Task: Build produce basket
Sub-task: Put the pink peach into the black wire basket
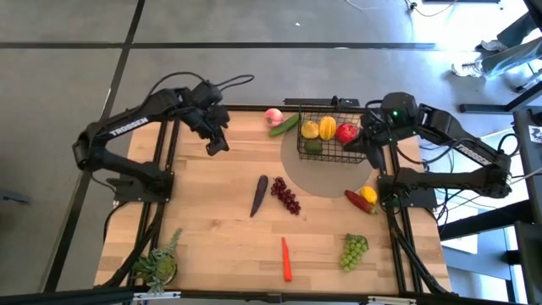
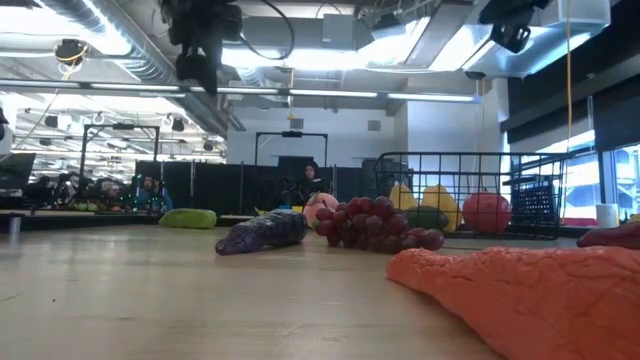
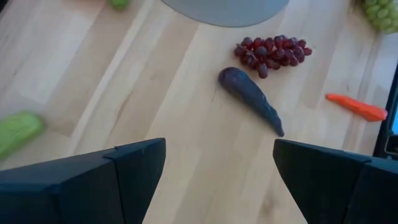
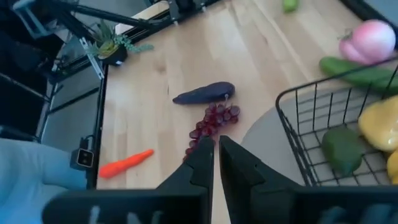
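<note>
The black wire basket stands on a grey round mat at the far right. It holds a yellow pepper, a red fruit and a green piece. A purple eggplant, dark grapes, a carrot and green grapes lie on the table. My left gripper is open and empty, raised over the far left; the eggplant shows ahead of it in the left wrist view. My right gripper is shut and empty beside the basket's right side.
A peach and a cucumber lie left of the basket. A lemon and a red pepper lie near the right edge. A potted plant stands at the near left corner. A light green piece lies near my left gripper.
</note>
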`<state>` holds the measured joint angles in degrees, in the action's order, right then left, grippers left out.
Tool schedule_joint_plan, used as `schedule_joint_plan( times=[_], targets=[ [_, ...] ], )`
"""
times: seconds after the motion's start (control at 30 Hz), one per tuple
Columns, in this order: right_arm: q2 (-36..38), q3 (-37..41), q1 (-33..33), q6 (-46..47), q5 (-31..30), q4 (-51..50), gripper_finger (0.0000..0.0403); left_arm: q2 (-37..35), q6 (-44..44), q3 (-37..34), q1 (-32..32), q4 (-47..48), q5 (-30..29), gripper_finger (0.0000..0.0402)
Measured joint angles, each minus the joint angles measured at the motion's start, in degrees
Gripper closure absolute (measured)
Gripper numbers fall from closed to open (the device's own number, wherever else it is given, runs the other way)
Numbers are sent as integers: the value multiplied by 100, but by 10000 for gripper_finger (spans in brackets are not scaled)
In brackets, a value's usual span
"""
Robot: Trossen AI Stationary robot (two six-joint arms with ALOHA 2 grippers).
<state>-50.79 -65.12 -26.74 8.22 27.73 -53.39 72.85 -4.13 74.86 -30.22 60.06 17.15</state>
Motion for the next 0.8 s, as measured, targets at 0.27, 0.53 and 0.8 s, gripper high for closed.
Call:
schedule_joint_plan(
  times=[0.27, 0.53, 0.8],
  targets=[
    [-12, 4, 249, 536, 191, -64, 400, -150, 16, -292, 2, -138, 0, 115],
    [20, 2, 1431, 1521, -713, -667, 402, -150, 138, -292, 3, -151, 2, 115],
    [-24, 2, 2484, 3546, -1200, -1615, 402, -150, 127, -292, 3, -159, 2, 115]
  ],
)
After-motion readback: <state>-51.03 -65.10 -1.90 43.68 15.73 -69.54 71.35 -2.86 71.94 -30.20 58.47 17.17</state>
